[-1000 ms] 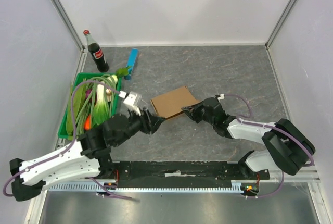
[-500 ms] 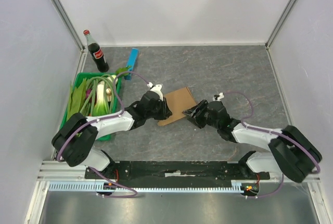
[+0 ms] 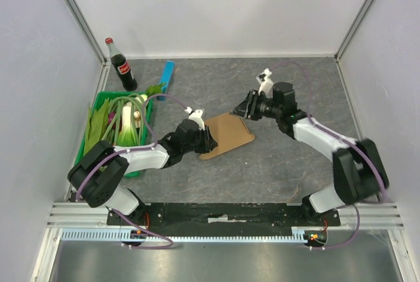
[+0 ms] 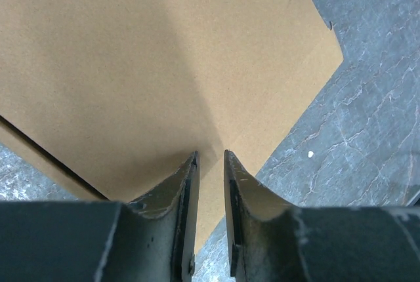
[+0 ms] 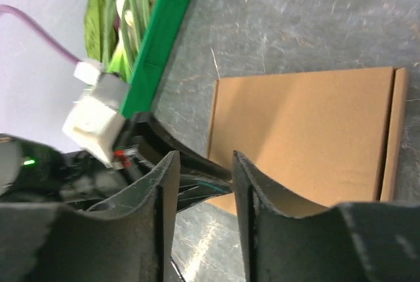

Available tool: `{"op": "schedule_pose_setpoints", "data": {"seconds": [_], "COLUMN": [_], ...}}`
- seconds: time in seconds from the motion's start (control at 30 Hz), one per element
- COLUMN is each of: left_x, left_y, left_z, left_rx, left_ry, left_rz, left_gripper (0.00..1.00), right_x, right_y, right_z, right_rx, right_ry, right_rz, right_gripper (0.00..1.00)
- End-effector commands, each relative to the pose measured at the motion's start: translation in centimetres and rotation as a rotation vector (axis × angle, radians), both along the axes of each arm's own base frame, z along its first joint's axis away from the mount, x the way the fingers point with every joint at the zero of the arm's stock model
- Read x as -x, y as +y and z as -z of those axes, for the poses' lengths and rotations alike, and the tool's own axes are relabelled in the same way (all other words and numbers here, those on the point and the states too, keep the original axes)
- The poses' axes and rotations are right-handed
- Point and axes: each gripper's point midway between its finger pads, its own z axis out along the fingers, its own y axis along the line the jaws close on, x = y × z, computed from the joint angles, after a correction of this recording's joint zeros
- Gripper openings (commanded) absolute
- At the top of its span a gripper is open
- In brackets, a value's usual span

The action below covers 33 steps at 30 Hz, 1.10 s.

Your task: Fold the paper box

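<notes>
The paper box (image 3: 230, 134) is a flat brown cardboard blank lying mid-table. It fills the left wrist view (image 4: 164, 65) and shows in the right wrist view (image 5: 308, 138). My left gripper (image 3: 207, 143) sits low at the blank's near-left edge. Its jaws (image 4: 209, 154) are almost shut, with a thin slit and nothing between them, tips over the cardboard. It also shows in the right wrist view (image 5: 190, 174). My right gripper (image 3: 240, 109) hangs above the blank's far corner, apart from it. Its jaws (image 5: 205, 154) are open and empty.
A green crate (image 3: 98, 101) of leeks stands at the left, also in the right wrist view (image 5: 161, 39). A cola bottle (image 3: 122, 67) and a slim blue bar (image 3: 167, 77) are at the back left. White walls close the table's sides.
My left gripper swung in onto the blank's left edge and stays there. My right gripper let go of the blank's right edge and rose toward the far right. The blank shifted slightly.
</notes>
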Motion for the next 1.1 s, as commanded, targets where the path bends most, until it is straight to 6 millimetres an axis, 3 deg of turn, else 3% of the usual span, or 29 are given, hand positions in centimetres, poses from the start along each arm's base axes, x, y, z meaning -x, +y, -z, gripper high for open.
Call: {"op": "schedule_pose_setpoints", "data": {"seconds": [0.0, 0.03, 0.2, 0.37, 0.43, 0.47, 0.57, 0.7, 0.77, 0.8, 0.9, 1.0, 1.07], "left_x": [0.4, 0.3, 0.2, 0.3, 0.1, 0.1, -0.1, -0.4, -0.5, -0.5, -0.4, -0.6, -0.9], "left_y": [0.9, 0.9, 0.7, 1.4, 1.8, 1.9, 1.9, 1.8, 1.7, 1.7, 1.8, 1.7, 1.4], "left_z": [0.8, 0.9, 1.2, 2.0, 2.2, 2.1, 1.6, 1.2, 1.1, 1.1, 1.3, 0.5, -1.2], "left_rx": [-0.071, -0.077, -0.091, -0.115, -0.121, -0.122, -0.125, -0.121, -0.116, -0.113, -0.116, -0.113, -0.085], "left_ry": [0.001, 0.003, 0.01, 0.015, 0.018, 0.017, -0.004, -0.012, -0.014, -0.014, -0.014, -0.029, -0.062], "left_rz": [0.025, 0.032, 0.051, 0.046, 0.044, 0.044, 0.056, 0.065, 0.067, 0.067, 0.067, 0.074, 0.078], "left_gripper": [0.29, 0.29, 0.29, 0.3, 0.3, 0.3, 0.31, 0.32, 0.32, 0.32, 0.33, 0.35, 0.39], "right_x": [0.0, -0.3, 2.0, 2.3, 2.2, 1.7, 0.5, 0.1, 1.3, 1.1, 2.4, 2.6, 1.7], "right_y": [2.3, 2.6, 1.1, -0.4, -0.7, -1.0, -2.1, -2.7, -2.8, -2.6, -3.4, -3.1, -3.1], "right_z": [4.6, 4.5, 10.6, 13.0, 12.3, 10.6, 8.5, 10.5, 12.8, 12.5, 14.9, 14.0, 11.7], "right_rx": [-0.026, -0.05, -0.022, -0.017, -0.039, -0.056, 0.029, 0.095, 0.079, 0.046, 0.061, 0.048, 0.057], "right_ry": [0.026, -0.002, 0.083, 0.114, 0.122, 0.082, 0.013, 0.026, 0.083, 0.064, 0.12, 0.115, 0.055], "right_rz": [-0.217, -0.224, -0.188, -0.145, -0.144, -0.13, -0.078, -0.08, -0.077, -0.063, -0.031, -0.045, -0.044], "right_gripper": [0.38, 0.36, 0.34, 0.35, 0.36, 0.38, 0.48, 0.5, 0.49, 0.49, 0.49, 0.49, 0.5]}}
